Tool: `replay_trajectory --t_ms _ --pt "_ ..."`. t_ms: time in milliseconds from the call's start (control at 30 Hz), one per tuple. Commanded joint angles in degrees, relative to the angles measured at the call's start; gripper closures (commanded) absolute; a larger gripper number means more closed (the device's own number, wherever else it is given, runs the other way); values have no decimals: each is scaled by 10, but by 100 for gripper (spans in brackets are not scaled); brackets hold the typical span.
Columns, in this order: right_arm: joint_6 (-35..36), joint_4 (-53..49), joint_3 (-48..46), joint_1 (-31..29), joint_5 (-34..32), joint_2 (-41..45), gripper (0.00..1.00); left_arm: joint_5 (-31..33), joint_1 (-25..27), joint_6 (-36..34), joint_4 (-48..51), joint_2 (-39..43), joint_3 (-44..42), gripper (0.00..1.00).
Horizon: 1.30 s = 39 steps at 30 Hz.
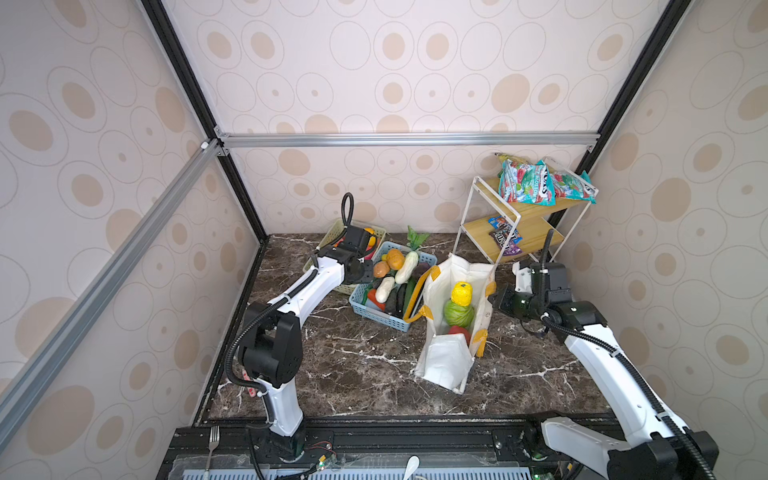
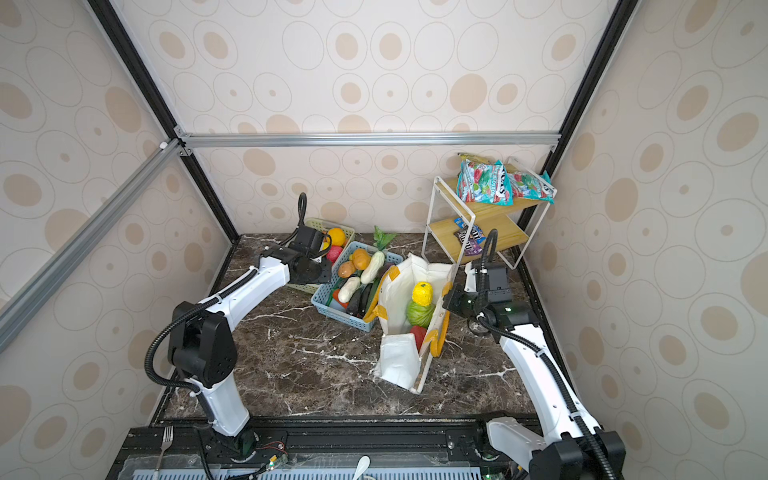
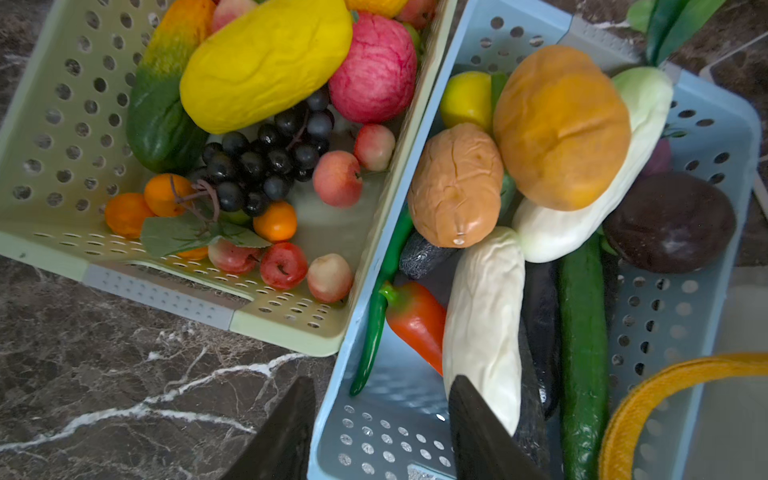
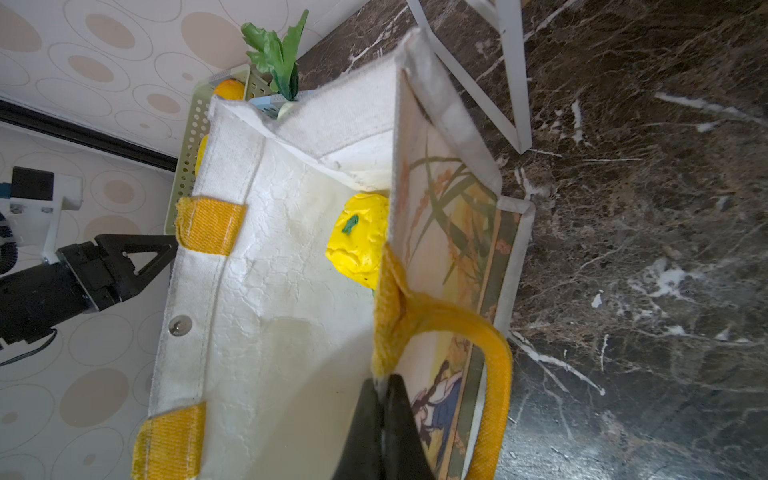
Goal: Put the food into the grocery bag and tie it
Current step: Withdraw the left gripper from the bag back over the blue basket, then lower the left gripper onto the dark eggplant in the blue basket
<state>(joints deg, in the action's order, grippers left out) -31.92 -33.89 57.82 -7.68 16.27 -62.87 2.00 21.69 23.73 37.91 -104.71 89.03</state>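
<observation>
**Entry: bagging task, early stage.**

1. Bag (image 1: 444,361): upright on the table (image 1: 353,374), a little to 3 o'clock of centre, mouth open. Inside are 3 pieces in a touching row: yellow fruit (image 1: 461,293) at 12 o'clock, cabbage (image 1: 458,313) in the middle, red piece (image 1: 459,332) at 6 o'clock. The 2 handles (image 4: 498,365) hang loose, 1 on each long side, untied.

2. Blue basket (image 1: 376,316): just beside the bag at its 10 o'clock. Well filled with a radish (image 3: 482,324) and a 2nd like it, cucumber (image 3: 582,332), pepper (image 3: 415,320), and brown and dark pieces.

3. Green basket (image 3: 62,124): just beside the blue basket at its 10 o'clock. Filled with fruit, grapes (image 3: 266,166) among them.

4. Left gripper (image 3: 379,384): above the blue basket's 9 o'clock rim, jaws spread with nothing between them. 1 finger is over the end of a radish.

5. Right gripper (image 4: 383,380): at 3 o'clock of the bag, jaws pressed together, pinching the bag's rim by a handle root. This appears to keep the mouth open.

Status, by estimate: 3 pieces are in, most food lies in the 2 baskets, and tying is not begun. The likely step in hand is a pick from the blue basket.
</observation>
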Motion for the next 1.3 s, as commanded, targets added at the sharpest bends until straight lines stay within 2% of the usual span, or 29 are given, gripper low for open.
replay_trajectory --t_ms 0,467,1067,1167,1267 --pt "-2 -7 -5 2 -1 5 100 -9 6 2 -17 -11 -9 48" --pt "-10 -9 -12 2 -8 17 100 -1 46 1 -20 -62 -8 52" --pt "-17 -1 -19 1 -11 15 100 -89 80 1 -24 -88 40 44" --pt "-19 0 -20 1 -10 15 100 -77 80 -35 -22 -89 48 45" --pt "-18 -2 -20 1 -10 18 100 -35 81 -132 -21 -87 47 47"
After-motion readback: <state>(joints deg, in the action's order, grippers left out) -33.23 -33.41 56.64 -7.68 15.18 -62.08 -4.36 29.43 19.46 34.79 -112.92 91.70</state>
